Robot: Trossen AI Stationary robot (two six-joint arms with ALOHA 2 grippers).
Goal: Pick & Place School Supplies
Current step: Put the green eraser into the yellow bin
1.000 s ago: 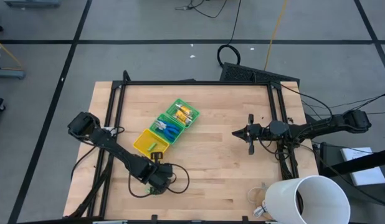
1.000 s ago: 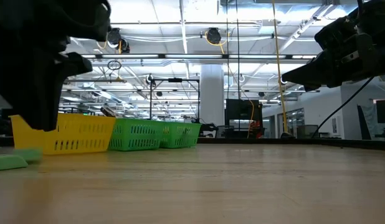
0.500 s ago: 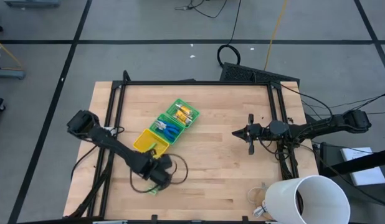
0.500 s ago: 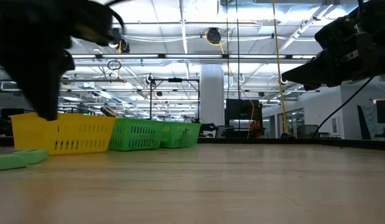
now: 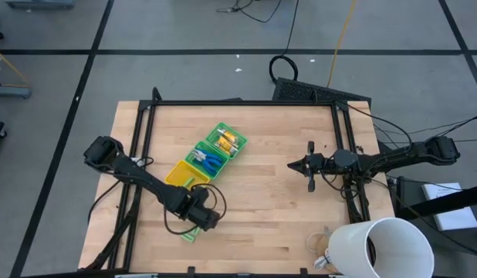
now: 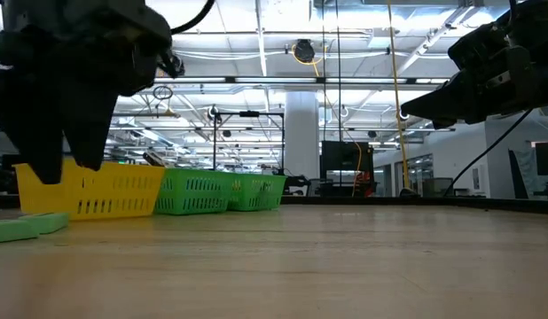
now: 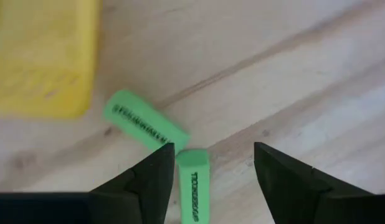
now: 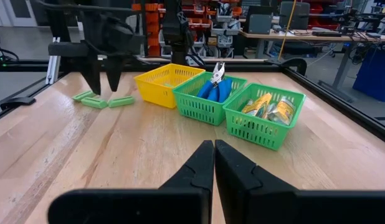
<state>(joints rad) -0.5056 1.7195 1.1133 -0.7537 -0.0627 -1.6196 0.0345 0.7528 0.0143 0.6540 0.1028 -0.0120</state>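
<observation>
Clearly, the left gripper [image 7: 208, 163] hovered, fingers spread, over two green sticks [image 7: 144, 127] at lower left of the bench [image 5: 277, 208]; closing off-centre could knock one away.

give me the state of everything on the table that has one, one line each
left gripper: open, fingers above the green sticks, holding nothing
right gripper: shut, empty, waiting on the right side of the table
green sticks: lying flat on the table beside the yellow basket
yellow basket: upright, holds another green stick
middle green basket: upright, holds blue-handled cutters
end green basket: upright, holds yellow pieces
</observation>
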